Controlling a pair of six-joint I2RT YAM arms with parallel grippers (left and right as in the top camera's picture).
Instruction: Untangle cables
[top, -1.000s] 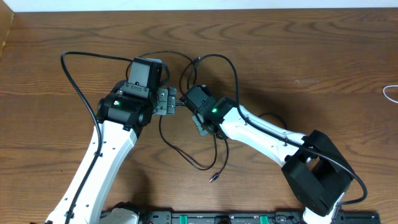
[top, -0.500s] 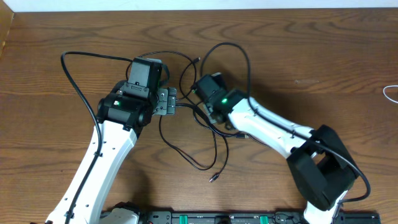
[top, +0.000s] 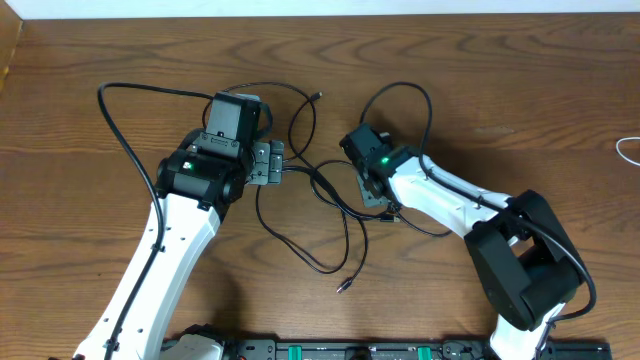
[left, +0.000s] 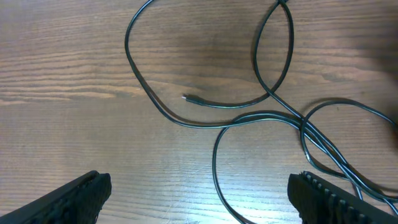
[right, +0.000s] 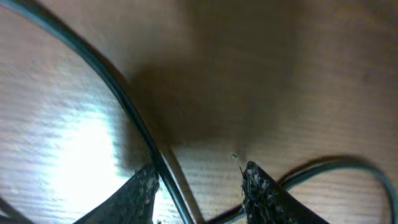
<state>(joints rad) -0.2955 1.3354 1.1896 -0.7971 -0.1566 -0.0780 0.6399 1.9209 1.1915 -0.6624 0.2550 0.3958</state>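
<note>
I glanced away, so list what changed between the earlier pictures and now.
The right gripper swung right, away from the left gripper, and the black cables between them came into fuller view. Whether it grips one is unclear. The left arm, the loose plug end near the front and the white cable at the right edge stayed put.

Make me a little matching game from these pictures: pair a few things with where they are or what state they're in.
1. white cable
2. left fingers
3. right fingers
4. loose black plug

A. near the front of the table
B. spread wide, holding nothing
C. far right edge of the table
D. low over the wood, a black cable between them

Pairs: 1-C, 2-B, 3-D, 4-A
</note>
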